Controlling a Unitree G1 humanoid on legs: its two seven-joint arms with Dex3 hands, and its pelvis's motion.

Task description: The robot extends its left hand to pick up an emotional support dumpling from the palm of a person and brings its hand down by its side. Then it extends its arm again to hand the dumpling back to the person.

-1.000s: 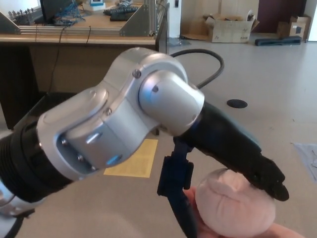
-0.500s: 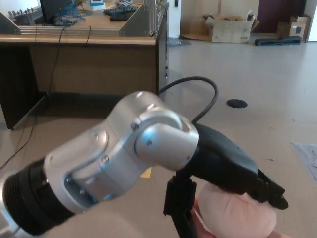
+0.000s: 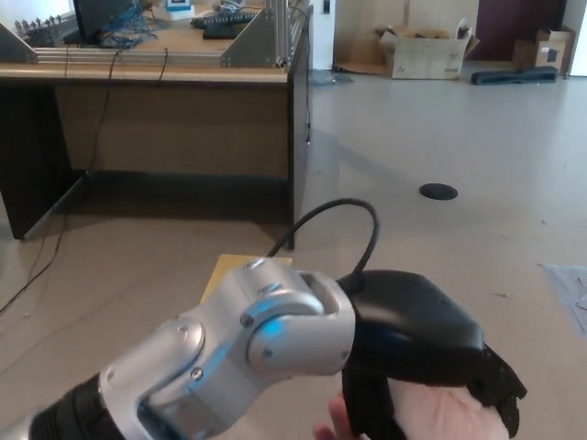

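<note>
Your left hand (image 3: 426, 353) has dropped lower, now closed over the dumpling (image 3: 440, 414) on the person's palm (image 3: 344, 423). Grip looks deep.

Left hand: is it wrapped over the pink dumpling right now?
Yes, the left hand covers the dumpling from above, black fingers curled down its far side.

a lab or workshop: a long wooden workbench (image 3: 156, 101) carries metal frame parts (image 3: 261, 37), tangled blue wires (image 3: 124, 27) and a dark monitor (image 3: 96, 14). cardboard boxes (image 3: 426, 50) sit on the bare smooth floor (image 3: 477, 165) (one round floor socket (image 3: 438, 191) shows) by the far wall.
</note>
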